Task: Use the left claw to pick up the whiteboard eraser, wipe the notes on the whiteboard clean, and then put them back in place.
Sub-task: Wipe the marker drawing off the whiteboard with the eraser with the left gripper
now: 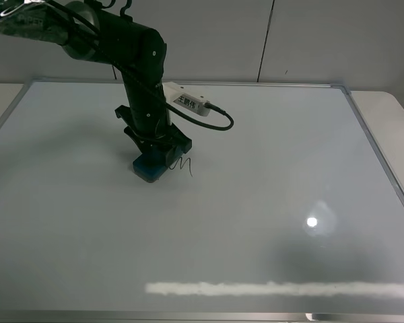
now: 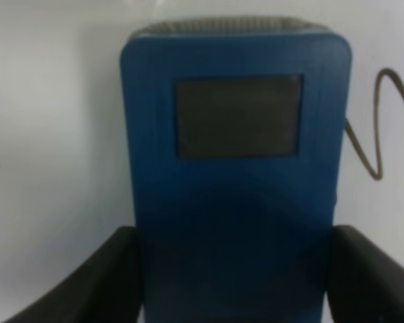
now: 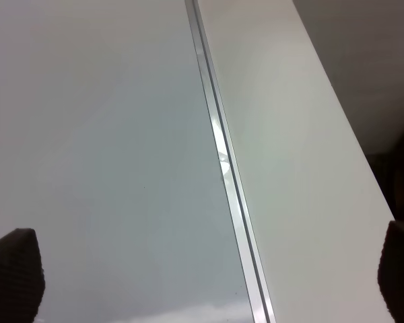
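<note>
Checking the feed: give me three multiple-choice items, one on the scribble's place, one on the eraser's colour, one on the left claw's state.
1. In the high view, the notes lie: A) left of the whiteboard eraser B) right of it C) far from it.
2. The eraser is: A) red B) blue C) yellow.
3. The left claw is: A) open B) shut on the eraser C) unseen.
B, strokes trail from its right edge; B, blue body; B, it clamps both sides in the wrist view.

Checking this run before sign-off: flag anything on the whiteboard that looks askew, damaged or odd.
Nothing stands out. The whiteboard eraser lies flat on the whiteboard between the left claw fingers, just beside the unwiped notes. The pale streak near the front edge looks like a lamp reflection, not damage.
</note>
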### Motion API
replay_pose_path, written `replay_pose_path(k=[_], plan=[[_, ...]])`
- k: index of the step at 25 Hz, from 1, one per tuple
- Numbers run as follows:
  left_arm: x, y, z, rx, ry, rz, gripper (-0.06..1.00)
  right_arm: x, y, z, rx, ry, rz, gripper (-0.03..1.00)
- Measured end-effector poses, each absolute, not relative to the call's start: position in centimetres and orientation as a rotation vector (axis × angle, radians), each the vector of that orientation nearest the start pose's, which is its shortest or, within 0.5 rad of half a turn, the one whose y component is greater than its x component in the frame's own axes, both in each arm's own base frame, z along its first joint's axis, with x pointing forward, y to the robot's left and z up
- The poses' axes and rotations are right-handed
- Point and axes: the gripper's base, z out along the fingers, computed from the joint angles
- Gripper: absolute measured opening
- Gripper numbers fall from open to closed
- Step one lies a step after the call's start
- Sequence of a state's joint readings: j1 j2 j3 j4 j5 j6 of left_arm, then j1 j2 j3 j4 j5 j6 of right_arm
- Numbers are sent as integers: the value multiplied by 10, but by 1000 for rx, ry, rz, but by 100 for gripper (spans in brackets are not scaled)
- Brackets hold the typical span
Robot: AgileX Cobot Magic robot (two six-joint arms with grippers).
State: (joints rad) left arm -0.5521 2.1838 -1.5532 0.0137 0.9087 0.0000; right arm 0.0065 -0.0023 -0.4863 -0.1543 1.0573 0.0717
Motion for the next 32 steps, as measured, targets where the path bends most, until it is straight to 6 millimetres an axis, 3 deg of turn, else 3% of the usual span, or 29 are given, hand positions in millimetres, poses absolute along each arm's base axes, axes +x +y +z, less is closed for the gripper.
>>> replay_pose_path(k=[7, 10, 16, 20, 25, 32], plan=[[364, -231, 130, 852, 2910, -40, 55, -4, -12, 275, 72, 2044, -136, 99], [352, -249, 130, 920, 2892, -51, 55, -4, -12, 275, 72, 2044, -136, 99], [303, -307, 127, 1129, 2843, -119, 55, -4, -12, 275, 72, 2044, -136, 99], [284, -325, 125, 1208, 2821, -131, 55, -4, -12, 275, 72, 2044, -136, 99], [291, -318, 125, 1148, 2865, -160, 55, -4, -12, 275, 72, 2044, -136, 99], [337, -266, 126, 961, 2942, -191, 55, -4, -12, 275, 72, 2044, -136, 99]])
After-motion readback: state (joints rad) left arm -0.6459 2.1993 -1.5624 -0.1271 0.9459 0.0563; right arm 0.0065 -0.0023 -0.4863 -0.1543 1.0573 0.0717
